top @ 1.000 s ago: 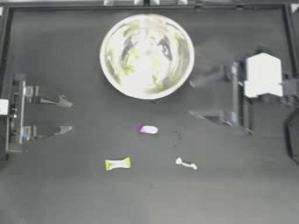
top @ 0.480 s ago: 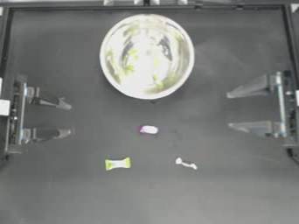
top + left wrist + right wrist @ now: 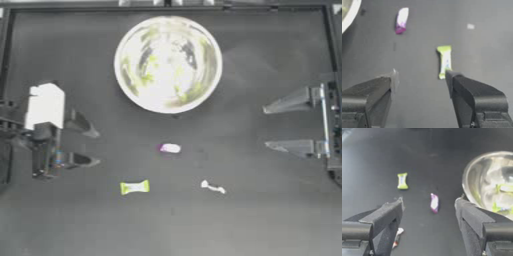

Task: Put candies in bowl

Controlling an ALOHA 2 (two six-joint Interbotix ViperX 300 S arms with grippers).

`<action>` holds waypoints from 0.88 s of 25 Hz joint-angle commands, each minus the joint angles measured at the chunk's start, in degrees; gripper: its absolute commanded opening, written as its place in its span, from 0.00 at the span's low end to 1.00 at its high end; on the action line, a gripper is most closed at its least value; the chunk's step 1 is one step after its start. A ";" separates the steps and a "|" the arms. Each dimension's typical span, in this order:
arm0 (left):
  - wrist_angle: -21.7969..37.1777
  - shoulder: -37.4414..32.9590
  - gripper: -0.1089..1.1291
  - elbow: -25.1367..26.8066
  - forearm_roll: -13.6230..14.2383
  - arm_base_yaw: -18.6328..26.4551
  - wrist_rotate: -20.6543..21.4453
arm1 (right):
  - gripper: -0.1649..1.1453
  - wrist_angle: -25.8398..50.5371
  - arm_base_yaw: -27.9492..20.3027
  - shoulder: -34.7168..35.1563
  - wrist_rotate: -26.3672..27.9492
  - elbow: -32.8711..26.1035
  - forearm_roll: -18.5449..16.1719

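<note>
Left claw (image 3: 93,147) has come out from the left edge since half a second ago, jaws spread wide and holding nothing, with the green candy (image 3: 134,187) just ahead of it in the left wrist view and the purple one (image 3: 169,148) farther off. Right claw (image 3: 267,127) sits parked at the right edge as before, likewise released. On the dark surface (image 3: 267,215) the white-and-red candy (image 3: 213,187) lies right of the green one, and the bowl (image 3: 167,63) holds two yellow-green candies (image 3: 502,198).
</note>
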 commanded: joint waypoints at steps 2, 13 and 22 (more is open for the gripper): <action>0.53 4.48 0.83 -4.48 0.18 -1.41 -0.53 | 0.84 -1.23 0.00 -0.88 0.00 0.26 0.62; 3.96 16.26 0.83 -10.02 8.26 -4.75 -11.07 | 0.84 -1.32 0.09 -2.99 0.00 1.67 1.23; 7.29 25.58 0.93 -15.56 9.93 -8.09 -13.80 | 0.84 -1.32 0.00 -3.43 0.00 1.93 1.23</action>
